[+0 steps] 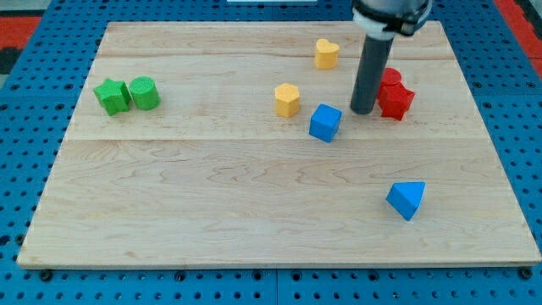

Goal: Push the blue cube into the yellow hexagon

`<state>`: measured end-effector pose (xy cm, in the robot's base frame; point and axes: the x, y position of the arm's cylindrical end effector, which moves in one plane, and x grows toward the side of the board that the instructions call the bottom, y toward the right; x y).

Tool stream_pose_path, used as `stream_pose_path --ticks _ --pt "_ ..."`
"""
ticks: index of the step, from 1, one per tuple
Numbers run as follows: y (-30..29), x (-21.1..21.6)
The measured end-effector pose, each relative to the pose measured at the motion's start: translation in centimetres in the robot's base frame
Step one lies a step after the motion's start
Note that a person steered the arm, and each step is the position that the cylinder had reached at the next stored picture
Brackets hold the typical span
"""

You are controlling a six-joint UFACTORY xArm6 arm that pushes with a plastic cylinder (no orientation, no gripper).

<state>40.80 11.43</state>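
Observation:
The blue cube [325,123] sits near the board's middle, slightly right of centre. The yellow hexagon [287,100] lies just up and to the left of it, a small gap between them. My tip [363,111] is at the end of the dark rod, right of the blue cube and a little above it, a short gap away. The rod stands just left of the red blocks.
A yellow heart [327,53] lies near the view's top. A red star [395,100] and a red cylinder [390,78] sit right of the rod. A blue triangle [407,199] is at lower right. A green star [112,96] and a green cylinder [145,92] are at left.

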Motion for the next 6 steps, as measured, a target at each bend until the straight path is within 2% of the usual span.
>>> stream_pose_path --ticks 1,2,3,4,5,6 --pt "-4.1 4.4" --pt "-5.4 3.0" --pt "0.8 -0.5" --pt "-1.7 -3.2" --pt "-9.5 1.3" --pt "-18.0 8.0"
